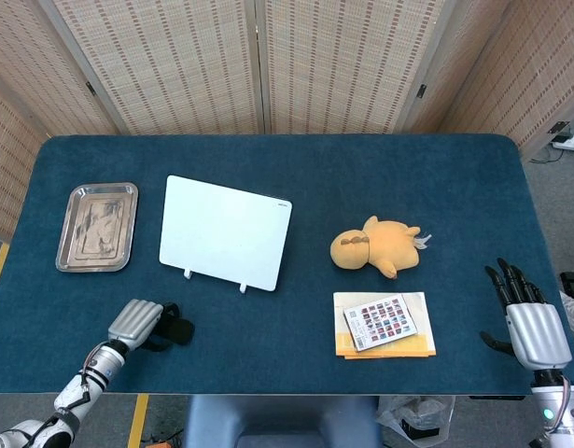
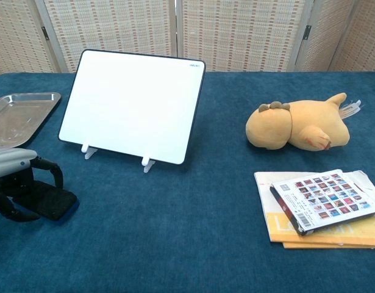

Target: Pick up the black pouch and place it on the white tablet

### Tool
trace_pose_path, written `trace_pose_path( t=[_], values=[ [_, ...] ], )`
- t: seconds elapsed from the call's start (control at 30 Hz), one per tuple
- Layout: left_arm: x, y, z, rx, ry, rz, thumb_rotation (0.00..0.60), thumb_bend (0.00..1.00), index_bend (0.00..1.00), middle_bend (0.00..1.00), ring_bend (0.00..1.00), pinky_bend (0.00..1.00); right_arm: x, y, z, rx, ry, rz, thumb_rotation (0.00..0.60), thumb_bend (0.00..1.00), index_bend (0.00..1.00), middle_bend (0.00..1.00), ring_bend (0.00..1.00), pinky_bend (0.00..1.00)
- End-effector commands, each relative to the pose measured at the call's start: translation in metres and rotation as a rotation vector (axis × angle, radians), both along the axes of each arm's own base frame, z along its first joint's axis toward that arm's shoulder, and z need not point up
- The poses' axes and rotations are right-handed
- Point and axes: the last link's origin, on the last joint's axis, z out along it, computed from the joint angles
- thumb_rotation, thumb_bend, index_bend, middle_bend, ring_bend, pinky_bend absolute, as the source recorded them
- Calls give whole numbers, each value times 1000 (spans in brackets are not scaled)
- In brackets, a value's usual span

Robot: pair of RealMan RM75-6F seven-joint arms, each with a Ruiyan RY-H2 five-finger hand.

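Left hand point(image 2: 13, 183) cut by frame edge, covering black pouch point(image 2: 50, 202).

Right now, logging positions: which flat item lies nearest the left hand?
The black pouch, under the left hand; the white tablet, tray and booklets lie farther away.

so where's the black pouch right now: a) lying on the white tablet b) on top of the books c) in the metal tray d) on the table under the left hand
d: the black pouch lies on the blue table under the left hand, below the white tablet.
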Motion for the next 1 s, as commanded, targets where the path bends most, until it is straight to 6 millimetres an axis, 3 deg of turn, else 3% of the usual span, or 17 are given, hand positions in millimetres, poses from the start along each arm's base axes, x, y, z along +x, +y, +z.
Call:
trace_pose_path(
  t=[0.03,0.23,0.47,0.7,1.0],
  values=[
    [-3,2,-1,-1,-3,10,600,250,417,1000,1000,1000,0,0,-1,1,1,-1,600,151,0,0,46,203],
    [-6,3,0,17,-16,13,600,251,526,1000,1000,1000,1,0,-1,0,2,0,600,151,0,0,46,203],
    [7,2,14,119,-49,-66,600,250,687,1000,1000,1000,1,1,-1,1,1,6,600,151,0,0,45,203],
    [29,2,29,373,-119,-221,600,250,698,1000,1000,1000,2,3,0,-3,-8,13,600,151,0,0,46,203],
    [55,33,13,717,-235,-389,600,250,686,1000,1000,1000,1,4,4,-9,-25,14,600,150,0,0,46,203]
  ],
)
